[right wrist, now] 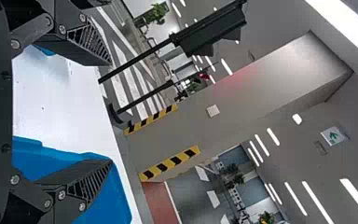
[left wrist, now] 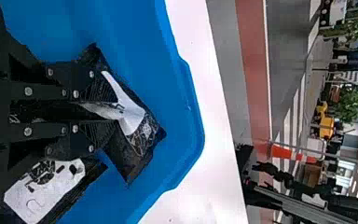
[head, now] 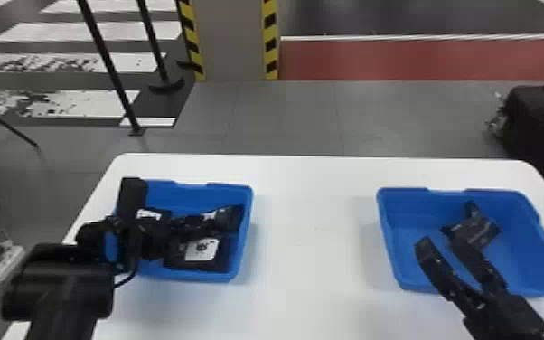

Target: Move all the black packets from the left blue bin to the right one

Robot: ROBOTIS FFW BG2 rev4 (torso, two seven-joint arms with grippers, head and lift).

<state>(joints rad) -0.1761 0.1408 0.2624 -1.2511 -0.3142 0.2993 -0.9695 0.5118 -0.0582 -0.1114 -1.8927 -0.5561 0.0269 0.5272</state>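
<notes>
Inside the left blue bin [head: 180, 274], my left gripper [head: 210, 220] is low and shut on a crumpled black packet [head: 232, 218]. The left wrist view shows that packet [left wrist: 137, 161] pinched between the fingers of my left gripper [left wrist: 100, 111], its white label creased. Beside it lies another black packet with a white label [head: 201, 250], and a further labelled packet [head: 150, 214] is partly behind the arm. My right gripper [head: 443, 246] stands open over the near left part of the right blue bin [head: 386, 235]; dark packets [head: 476, 229] lie in that bin. My right gripper [right wrist: 110, 112] holds nothing.
Both bins stand on a white table [head: 311, 253], with a wide stretch of tabletop between them. Beyond its far edge are a pillar [head: 235, 40], black posts on the left and a dark bag [head: 540, 126] on the right.
</notes>
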